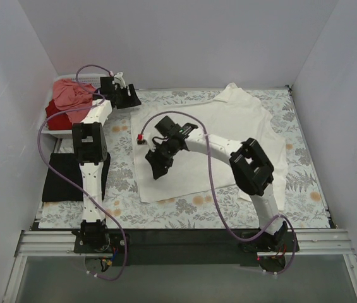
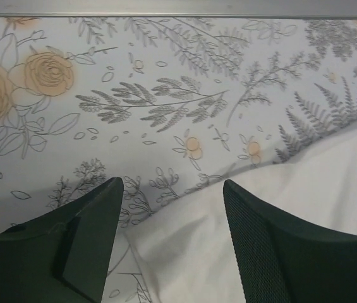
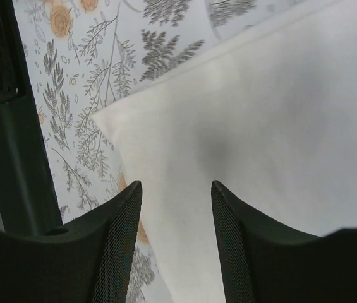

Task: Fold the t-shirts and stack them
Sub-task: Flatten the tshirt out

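Observation:
A cream-white t-shirt (image 1: 222, 136) lies spread over the middle of the table, its left part laid flat. My left gripper (image 1: 127, 98) hovers open over the shirt's far left corner (image 2: 330, 183), nothing between its fingers (image 2: 96, 240). My right gripper (image 1: 155, 169) is open too, just above the shirt's near left part (image 3: 279, 113), and holds no cloth. A black t-shirt (image 1: 64, 180) lies folded at the left edge. A salmon-pink t-shirt (image 1: 71, 93) and a dark red one (image 1: 55, 112) are heaped in the basket.
The white lattice basket (image 1: 84, 76) stands at the far left corner, right beside the left gripper. The floral tablecloth (image 1: 184, 211) covers the table. White walls close in the left, back and right sides. A purple cable (image 1: 45, 126) loops off the left arm.

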